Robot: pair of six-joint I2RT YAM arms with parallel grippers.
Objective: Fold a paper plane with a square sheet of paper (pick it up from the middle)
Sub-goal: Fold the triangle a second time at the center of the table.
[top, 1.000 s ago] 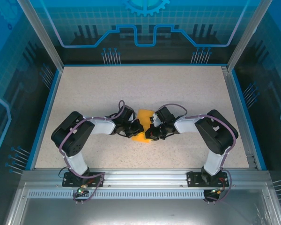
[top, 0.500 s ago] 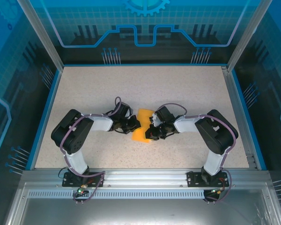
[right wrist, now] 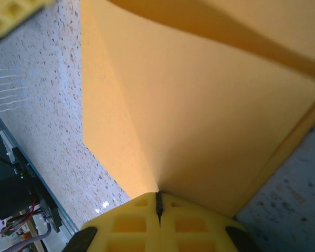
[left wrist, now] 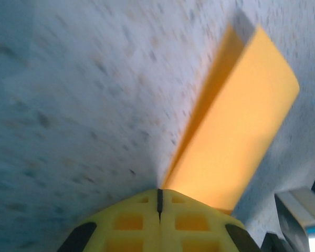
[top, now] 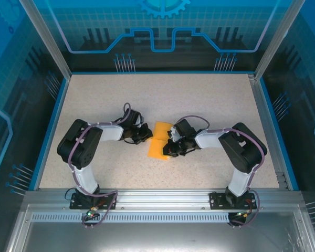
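The square sheet of paper [top: 158, 143] lies folded into a narrow orange strip on the table between the two arms. My right gripper [top: 170, 149] is shut and rests its tips on the strip's right side. In the right wrist view the paper [right wrist: 199, 100] spreads out from the shut gripper [right wrist: 157, 195], with a crease running to the tips. My left gripper [top: 145, 136] is shut at the strip's left edge. The left wrist view has the shut gripper [left wrist: 158, 191] beside the paper [left wrist: 236, 142], one flap of which stands a little raised.
The speckled table [top: 199, 100] is bordered by a blue rim and metal frame posts. Both arms are bent inward, their elbows near the left and right sides. A yellow fingertip of the left gripper [right wrist: 10, 16] shows in the right wrist view's corner.
My left gripper has slid left and back off the paper to its left edge. The paper still lies as a folded strip. The right gripper has stayed put.
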